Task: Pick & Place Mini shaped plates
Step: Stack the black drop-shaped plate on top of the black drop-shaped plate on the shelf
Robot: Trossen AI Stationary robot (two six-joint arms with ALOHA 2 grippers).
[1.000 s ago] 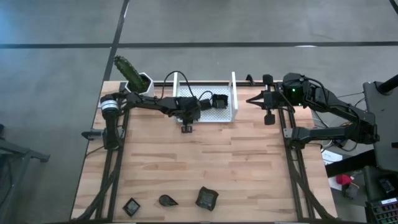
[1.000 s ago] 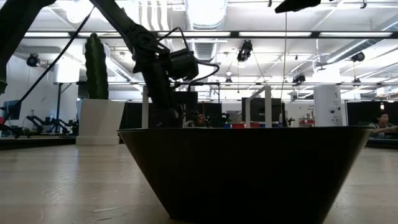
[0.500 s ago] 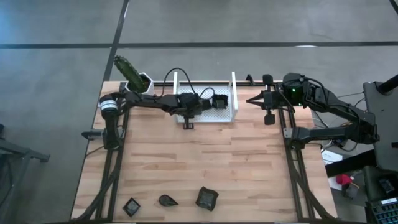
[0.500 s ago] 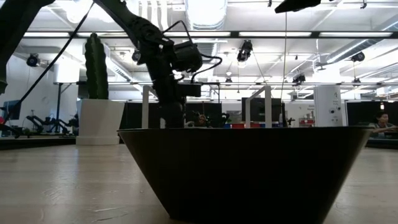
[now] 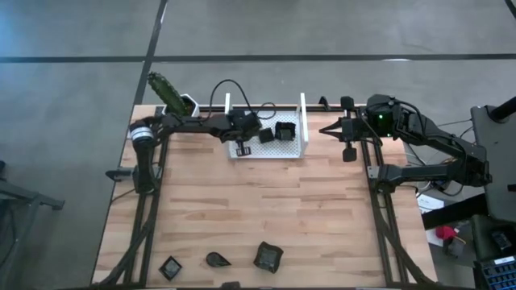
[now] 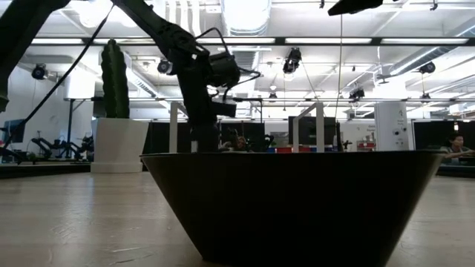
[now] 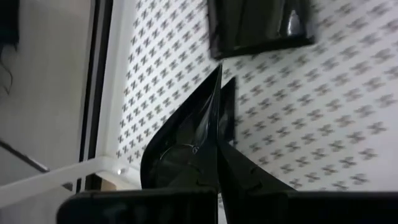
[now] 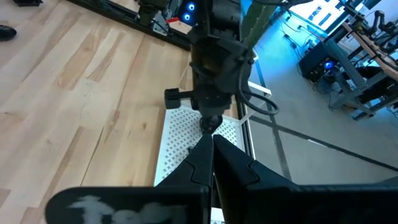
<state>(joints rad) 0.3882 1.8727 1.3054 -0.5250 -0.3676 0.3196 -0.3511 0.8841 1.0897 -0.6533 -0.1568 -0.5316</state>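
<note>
My left gripper (image 5: 242, 147) (image 7: 221, 81) hangs over the left part of the white perforated tray (image 5: 304, 121), shut on a small dark glossy plate. Two other mini plates (image 5: 285, 129) (image 5: 264, 136) lie flat on the tray floor; the left wrist view shows a square one (image 7: 258, 25) just ahead of the fingers. Three more plates rest on the wood near the table's near edge: a square one (image 5: 170, 267), a teardrop one (image 5: 216, 259) and a larger one (image 5: 268, 256), which fills the low view (image 6: 297, 208). My right gripper (image 5: 326, 129) (image 8: 211, 138) waits shut at the far right edge. My left gripper pinches a dark glossy plate (image 7: 183, 146) between its two fingers, coming from above and pointing down. The plate's pointed end (image 7: 216, 74) sticks out past the fingertips. It is lifted clear above the tray floor. Which part of the plate the pads are on is hidden by the fingers.
A white pot with a green cactus (image 5: 173, 98) (image 6: 115, 81) stands at the far left corner beside the tray. The tray has upright side walls (image 5: 228, 113). A black cable (image 5: 222, 89) loops over my left arm. Bare wood (image 5: 266, 209) stretches between the tray and the near plates.
My left gripper has moved toward the table's far edge, from above the tray's front left part to above the tray's left part, closing from slightly open to shut and carrying the plate with it.
</note>
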